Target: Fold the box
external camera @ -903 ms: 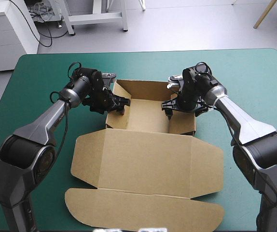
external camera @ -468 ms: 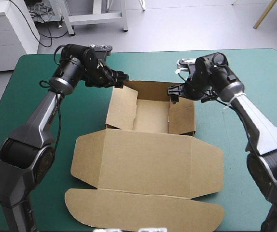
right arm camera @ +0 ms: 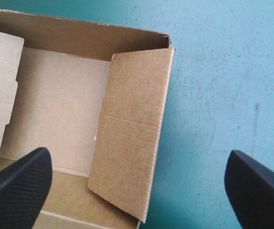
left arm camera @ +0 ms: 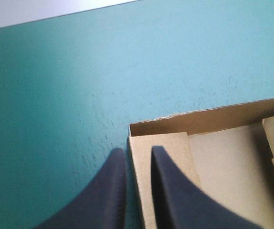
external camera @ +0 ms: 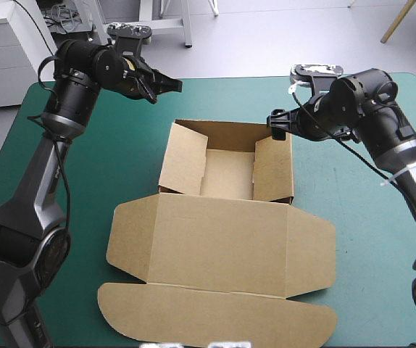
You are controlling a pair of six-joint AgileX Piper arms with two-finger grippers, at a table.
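**Two hands clear of a half-made box**

One box point(external camera: 226, 174), brown board, at the middle of the table point(external camera: 353, 94). The far part stands as an open tray with four walls up. The lid point(external camera: 219, 250) lies flat on the teal-green cover toward the near edge, its tuck flap point(external camera: 215, 315) also flat.

Left side wall point(external camera: 182, 159): doubled over, its inner panel leaning into the tray, not upright. Right side wall point(external camera: 273, 170): folded in, closer to upright.

Left hand point(external camera: 166, 85): raised above the table beyond the tray's far left corner. The wrist view shows its black fingers parted by only a narrow gap, the hand point(left arm camera: 134, 152) above that corner of the box point(left arm camera: 223, 157), gripping nothing.

Right hand point(external camera: 279, 123): raised at the tray's far right corner. Its own view shows the hand point(right arm camera: 137, 153) spread wide over the right wall of the box point(right arm camera: 60, 105), empty.

Step in hand, by judgement: the wall-raising stage looks finished or nearly so, and neither hand touches the board.

Next move, by judgement: it calls for the right hand to go back down to the right panel, so the tuck holds. The hand must come down inside the tray without pushing the light board across the cover.
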